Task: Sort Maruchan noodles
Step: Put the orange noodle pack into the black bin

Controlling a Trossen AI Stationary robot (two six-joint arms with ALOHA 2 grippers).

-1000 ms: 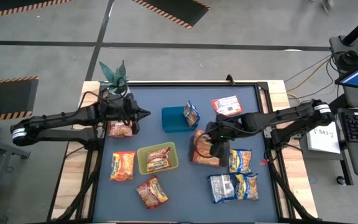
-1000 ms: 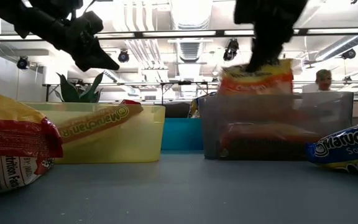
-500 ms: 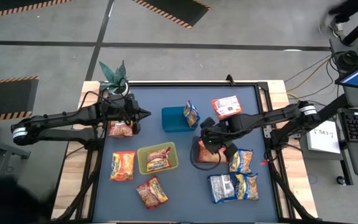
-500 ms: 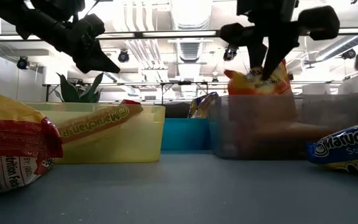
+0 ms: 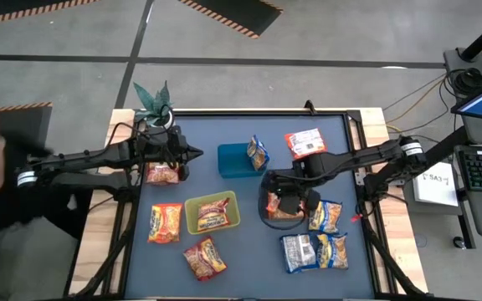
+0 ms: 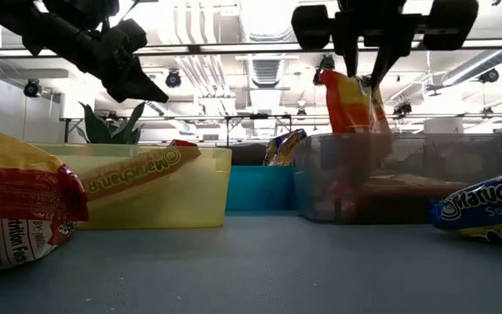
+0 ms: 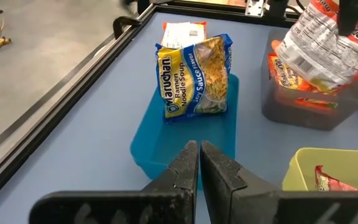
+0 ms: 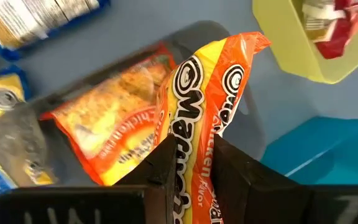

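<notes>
Left of frame in the high view: left gripper (image 5: 196, 153) hangs over the table (image 5: 224, 125) beside the plant (image 5: 153, 102), fingers (image 7: 182, 171) pressed together on nothing, a red packet (image 5: 162, 174) just below it. Lower left: an orange packet (image 5: 165, 222), a yellow-green tray (image 5: 192, 224) holding one packet (image 5: 213, 213), another red packet (image 5: 205, 257) below the tray. Centre: a blue tray (image 5: 231, 160) with a blue-and-yellow packet (image 7: 193, 76) leaning upright on its right wall. Right of centre: right gripper (image 5: 289, 203) sits over the grey tray (image 5: 264, 209), fingers clamped on an orange noodle packet (image 8: 204, 124), held upright with its lower end inside the tray; a second orange packet (image 8: 110, 118) lies flat on the tray floor. Upper right: a pink-white packet (image 5: 305, 142). Lower right: three blue-and-yellow packets (image 5: 324, 216) (image 5: 299, 251) (image 5: 335, 249) flat on the table.
</notes>
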